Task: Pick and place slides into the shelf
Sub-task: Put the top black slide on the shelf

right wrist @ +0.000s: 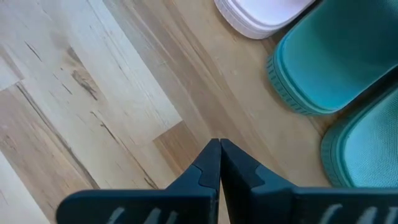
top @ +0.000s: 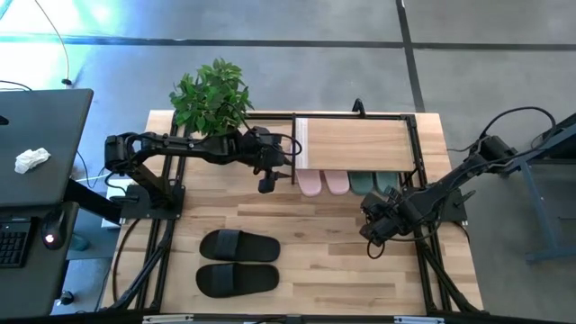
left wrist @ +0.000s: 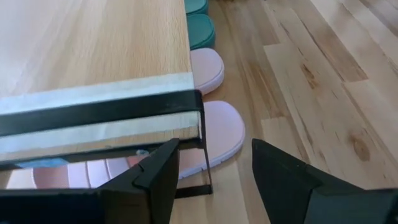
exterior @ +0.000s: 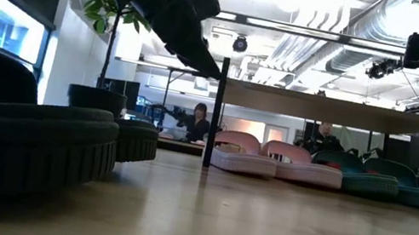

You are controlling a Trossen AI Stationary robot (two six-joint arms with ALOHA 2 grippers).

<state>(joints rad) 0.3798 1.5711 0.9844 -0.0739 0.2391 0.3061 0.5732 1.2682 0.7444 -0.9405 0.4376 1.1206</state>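
From above, the shelf [top: 358, 142] stands at the far side of the table [top: 333, 261], its plank top hiding most of four slides tucked under it: two pink slides [top: 322, 184] on the left and two green slides [top: 371, 184] on the right, only their near ends showing. The low view shows what the plank hides: all four lying side by side in a row beneath it, pink slides [exterior: 276, 159] then green slides [exterior: 384, 179]. The black slides [top: 238, 261] lie together on the near left part of the table, well apart from the shelf. The left end effector [top: 267, 184] hangs just off the shelf's left near corner; its wrist view shows the fingers [left wrist: 155, 177] partly open with nothing between them, over the nearest pink slide [left wrist: 219, 134] at the shelf's frame. The right end effector [top: 373, 248] sits near the green slides; its wrist view shows its fingers [right wrist: 208, 168] pressed together, empty, above bare table beside a green slide [right wrist: 339, 62]. A potted plant [top: 211, 97] stands at the far left corner.
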